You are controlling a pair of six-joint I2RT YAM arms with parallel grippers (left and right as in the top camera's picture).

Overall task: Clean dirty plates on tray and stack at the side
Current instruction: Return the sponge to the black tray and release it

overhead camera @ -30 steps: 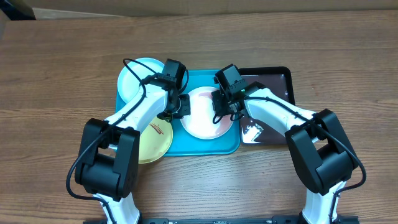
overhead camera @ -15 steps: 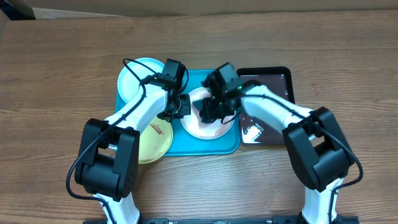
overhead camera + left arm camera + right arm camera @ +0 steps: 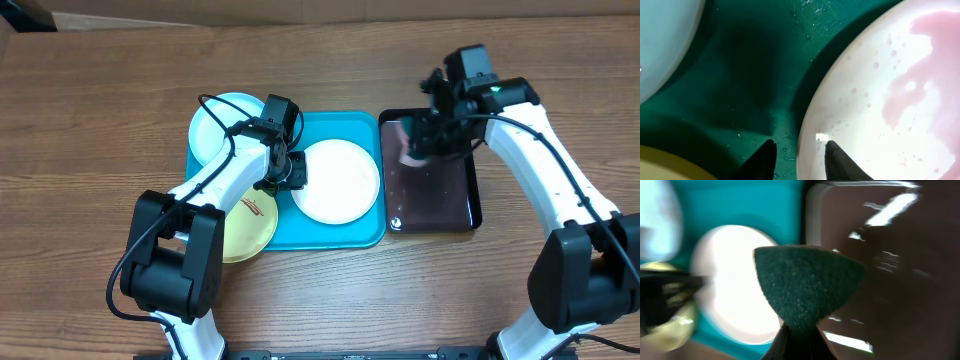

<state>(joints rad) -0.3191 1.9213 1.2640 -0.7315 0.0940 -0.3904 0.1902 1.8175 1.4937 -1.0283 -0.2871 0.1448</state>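
Left gripper (image 3: pixel 799 161) is opening around the left rim of the white plate (image 3: pixel 340 181), with one finger on the tray side and the other on the plate's face. That plate lies flat in the middle of the tray (image 3: pixel 340 126). The left wrist view shows a thin pinkish wet film and small droplets on it. Right gripper (image 3: pixel 796 342) is clamped on a dark green sponge (image 3: pixel 807 285) and hangs above the far end of the black tray (image 3: pixel 437 195), well apart from the plates.

Brown wood-grain table (image 3: pixel 100 120) fills almost the whole overhead view, and only a pale strip runs along its far edge. The turquoise tray and the glossy black one lie side by side, their long edges just beside each other. Droplets glisten on the turquoise floor near the white plate's rim.

The light blue plate (image 3: pixel 218 127) rests at the tray's far left corner, partly over the rim. The yellow-green plate (image 3: pixel 250 228), marked with a brown smear, overlaps the near left corner. The left arm reaches over both of them and hides part of each. The right wrist view is blurred.
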